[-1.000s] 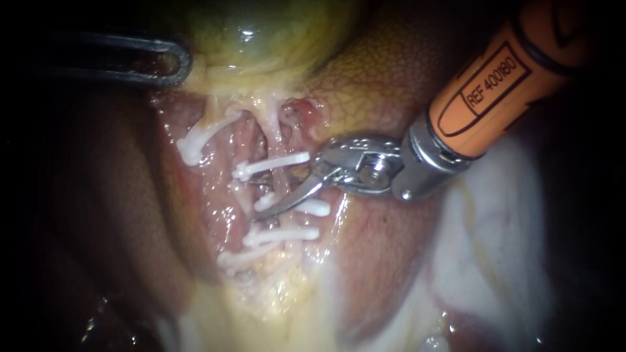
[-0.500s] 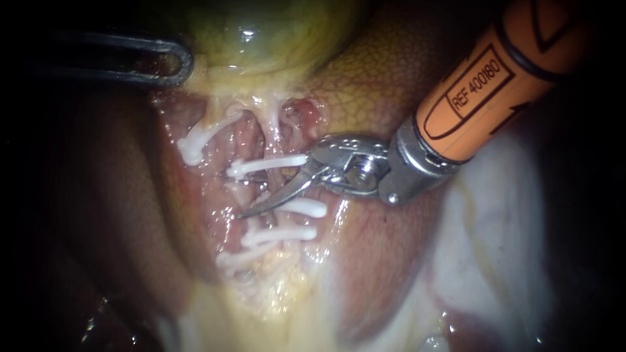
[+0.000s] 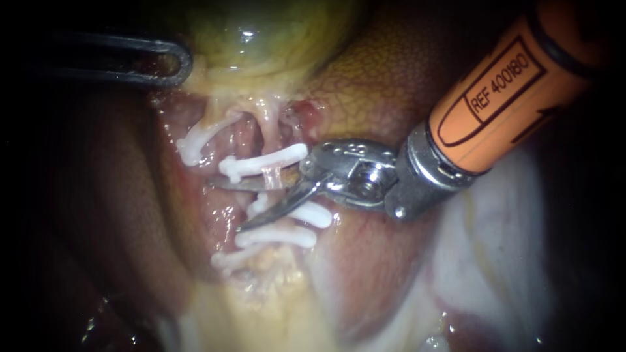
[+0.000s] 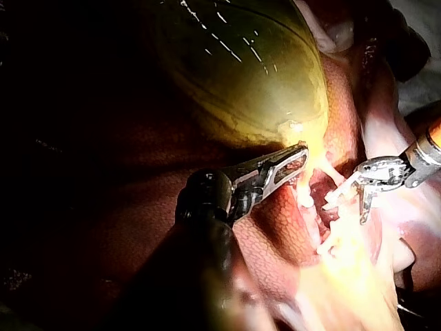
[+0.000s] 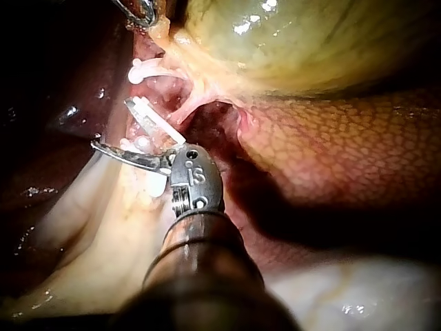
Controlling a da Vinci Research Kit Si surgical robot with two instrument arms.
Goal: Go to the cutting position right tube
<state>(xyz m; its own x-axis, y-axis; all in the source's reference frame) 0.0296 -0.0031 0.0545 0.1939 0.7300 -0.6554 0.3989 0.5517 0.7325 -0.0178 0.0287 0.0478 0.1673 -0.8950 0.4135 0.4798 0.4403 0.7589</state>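
Straddling the right tube (image 3: 270, 175) with the right instrument's pincer (image 3: 225, 205) open, clips (image 3: 261, 161) close at 12 and 6 o'clock; risks nicking a clip if closed off-line.

Right tube (image 3: 271, 176), pale, thin, running between white clips (image 3: 264, 163)

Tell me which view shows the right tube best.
Endoscope view: the right tube lies bare between two clips, passing between the right tool's open blades. The right wrist view shows it obliquely, crowded by clips. The left wrist view loses it in glare.
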